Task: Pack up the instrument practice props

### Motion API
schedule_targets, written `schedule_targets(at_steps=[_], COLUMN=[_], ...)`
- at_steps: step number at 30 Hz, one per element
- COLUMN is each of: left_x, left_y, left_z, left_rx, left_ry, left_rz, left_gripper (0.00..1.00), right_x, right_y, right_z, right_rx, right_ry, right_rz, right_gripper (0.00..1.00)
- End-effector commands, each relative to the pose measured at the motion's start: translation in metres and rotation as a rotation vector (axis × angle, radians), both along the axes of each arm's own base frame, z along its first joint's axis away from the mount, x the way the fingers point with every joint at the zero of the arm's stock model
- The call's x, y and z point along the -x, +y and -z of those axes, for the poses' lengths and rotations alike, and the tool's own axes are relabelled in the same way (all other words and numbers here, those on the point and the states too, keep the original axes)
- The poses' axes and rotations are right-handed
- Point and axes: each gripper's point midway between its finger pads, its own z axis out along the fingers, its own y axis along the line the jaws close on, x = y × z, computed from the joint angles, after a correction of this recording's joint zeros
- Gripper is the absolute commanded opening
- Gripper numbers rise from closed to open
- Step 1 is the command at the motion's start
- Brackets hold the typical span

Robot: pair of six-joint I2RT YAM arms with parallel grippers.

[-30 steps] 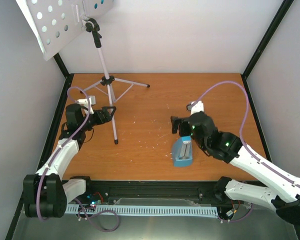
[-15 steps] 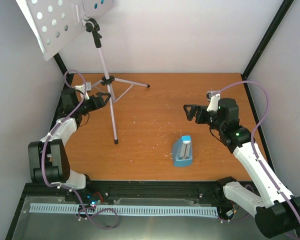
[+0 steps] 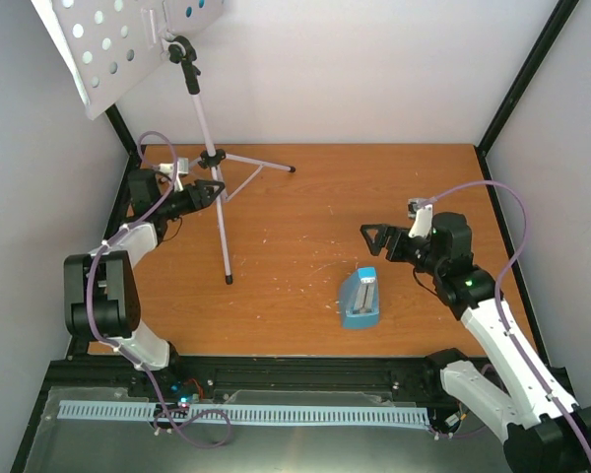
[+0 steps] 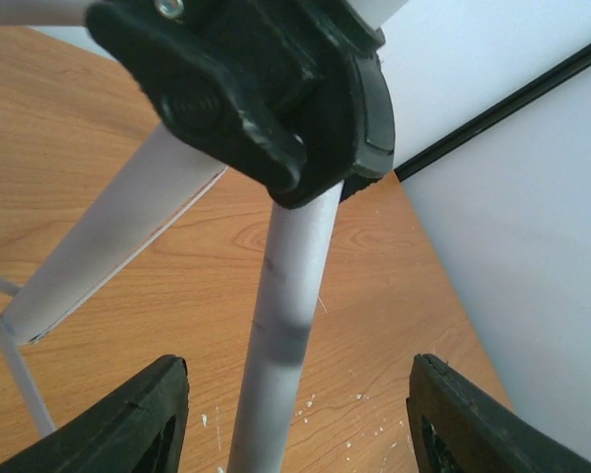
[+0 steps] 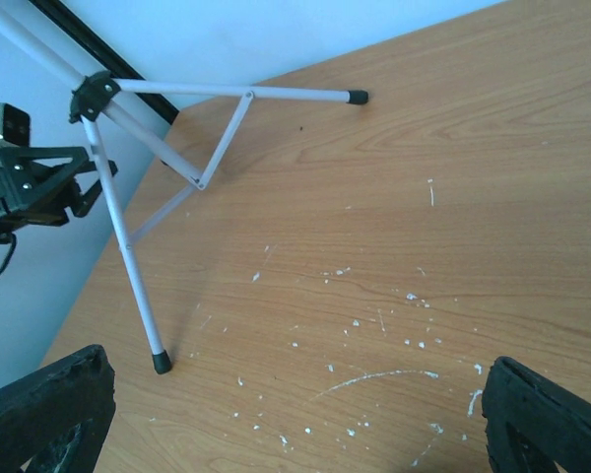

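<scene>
The white perforated music stand [image 3: 98, 49] rises at the back left on a thin grey tripod [image 3: 217, 212]. My left gripper [image 3: 215, 189] is open, its jaws either side of the tripod's front leg [image 4: 286, 325] just below the black hub [image 4: 266, 89], not touching it. The light-blue metronome [image 3: 361, 298] lies on the table to the right of centre. My right gripper [image 3: 370, 241] is open and empty, behind and above the metronome, facing the tripod [image 5: 128, 236]. A white panel with bluish holes [image 3: 192, 12] shows at the stand's top; I cannot make out separate music sheets.
The wooden table [image 3: 305, 187] has white flecks and scratches. Black frame posts stand at the back corners [image 3: 522, 89], with white walls close on the left, back and right. The tripod's legs spread to the left, to the right and towards the front [image 3: 227, 276].
My left gripper has moved back along the tripod leg towards the hub. My right gripper has moved a little down and to the right.
</scene>
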Motion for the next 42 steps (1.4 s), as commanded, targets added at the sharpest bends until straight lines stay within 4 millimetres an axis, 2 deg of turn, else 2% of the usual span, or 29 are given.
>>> schedule_targets(at_steps=[1,5,9,11,15,21,27,31,35,38,42], left_x=[-0.008,-0.012,-0.012,-0.012,-0.004,0.019,0.047,0.064,0.069,0.067,0.064], left_y=[-0.012,-0.017,-0.019,-0.017,-0.009,-0.002,-0.013,-0.036,-0.063,-0.095,-0.148], left_z=[-0.018,-0.021,-0.018,-0.016,-0.021,-0.026,-0.013,-0.016,-0.023,-0.023,-0.022], left_rx=[0.010,0.015,0.015,0.007,-0.022,-0.073,-0.067,-0.018,0.068,0.112,0.120], left_ry=[-0.074,-0.086,-0.092,-0.092,-0.127,-0.153,-0.081,-0.078,-0.071,-0.037,-0.015], left_rz=[0.044,0.062,0.067,0.045,-0.025,-0.110,-0.242,-0.321,-0.373,-0.333,-0.251], left_gripper=[0.60,0.49,0.33,0.23,0.12,0.00,0.00,0.00,0.00,0.00,0.00], right_x=[0.002,0.003,0.004,0.005,0.007,0.008,0.006,0.007,0.010,0.013,0.015], right_y=[-0.002,-0.003,0.000,0.000,-0.002,-0.005,-0.006,-0.010,-0.013,-0.016,-0.019], right_z=[-0.018,-0.020,-0.023,-0.025,-0.026,-0.024,-0.017,-0.014,-0.015,-0.017,-0.016], right_rx=[-0.038,-0.039,-0.047,-0.049,-0.043,-0.029,-0.029,-0.025,-0.023,-0.023,-0.018], right_ry=[-0.050,-0.059,-0.067,-0.073,-0.084,-0.088,-0.085,-0.083,-0.095,-0.106,-0.108], right_rz=[0.011,0.010,-0.005,-0.005,-0.003,0.009,0.022,0.045,0.059,0.066,0.080], right_gripper=[1.00,1.00,1.00,1.00,1.00,1.00,1.00,1.00,1.00,1.00,1.00])
